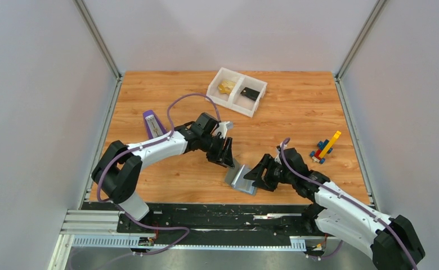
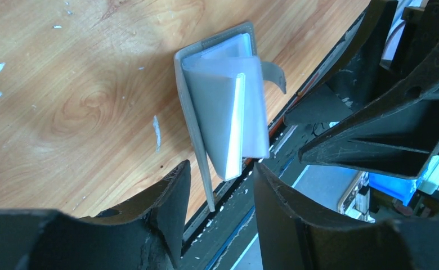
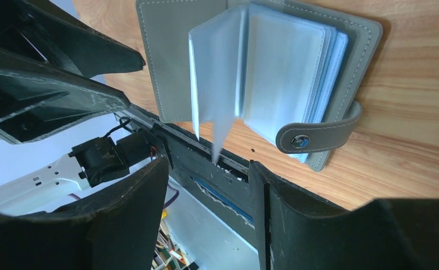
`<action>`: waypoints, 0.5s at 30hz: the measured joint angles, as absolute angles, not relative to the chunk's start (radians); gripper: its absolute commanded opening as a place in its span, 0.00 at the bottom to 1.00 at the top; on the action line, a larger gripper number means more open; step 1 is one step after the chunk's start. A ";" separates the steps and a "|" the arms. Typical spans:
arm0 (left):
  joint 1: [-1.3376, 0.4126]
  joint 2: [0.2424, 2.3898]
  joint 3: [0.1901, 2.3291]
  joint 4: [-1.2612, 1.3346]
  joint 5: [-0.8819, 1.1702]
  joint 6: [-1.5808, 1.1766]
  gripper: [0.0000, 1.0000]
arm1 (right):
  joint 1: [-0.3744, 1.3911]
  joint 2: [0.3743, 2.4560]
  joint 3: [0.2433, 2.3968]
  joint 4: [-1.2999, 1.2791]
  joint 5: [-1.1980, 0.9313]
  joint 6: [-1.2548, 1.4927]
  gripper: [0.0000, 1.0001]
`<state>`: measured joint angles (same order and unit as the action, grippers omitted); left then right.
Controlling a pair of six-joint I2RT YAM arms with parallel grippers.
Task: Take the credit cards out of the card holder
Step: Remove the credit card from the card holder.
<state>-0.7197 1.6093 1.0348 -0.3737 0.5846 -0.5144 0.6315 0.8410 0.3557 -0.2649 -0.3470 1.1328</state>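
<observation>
The grey card holder [image 1: 241,178] lies open near the table's front edge, its clear sleeves fanned upward [image 3: 245,67]. No gold card shows in those sleeves. Gold credit cards [image 1: 225,87] lie in the left compartment of a white tray. My left gripper [image 1: 227,156] hovers at the holder's far-left side; in the left wrist view it [image 2: 220,197] stands open, with the cover's thin edge [image 2: 206,180] reaching between the fingers without being pinched. My right gripper [image 1: 256,172] is at the holder's right side, open [image 3: 209,202], with a sleeve tip just beyond its fingertips. The snap strap [image 3: 318,135] hangs loose.
The white tray [image 1: 255,107] at the back also holds a small black piece [image 1: 251,94]. A purple object [image 1: 153,124] sits at the left, and a coloured brick toy [image 1: 325,148] at the right. A black rail [image 1: 217,216] runs along the front edge.
</observation>
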 measured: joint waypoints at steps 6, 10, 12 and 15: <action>-0.732 1.634 1.006 -0.354 0.595 -0.514 0.34 | 0.641 0.866 0.334 -0.221 -0.326 1.160 0.56; -0.737 1.634 0.990 -0.350 0.596 -0.514 0.17 | 0.641 0.866 0.323 -0.219 -0.292 1.165 0.54; -0.738 1.634 0.982 -0.345 0.596 -0.515 0.08 | 0.641 0.866 0.320 -0.220 -0.271 1.167 0.53; -0.738 1.634 0.963 -0.331 0.596 -0.519 0.00 | 0.641 0.865 0.319 -0.225 -0.242 1.171 0.54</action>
<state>-0.7376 1.6337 0.9627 -0.3309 0.5961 -0.5194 0.6411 0.8650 0.3187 -0.2249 -0.2420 1.1706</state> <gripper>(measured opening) 0.057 0.536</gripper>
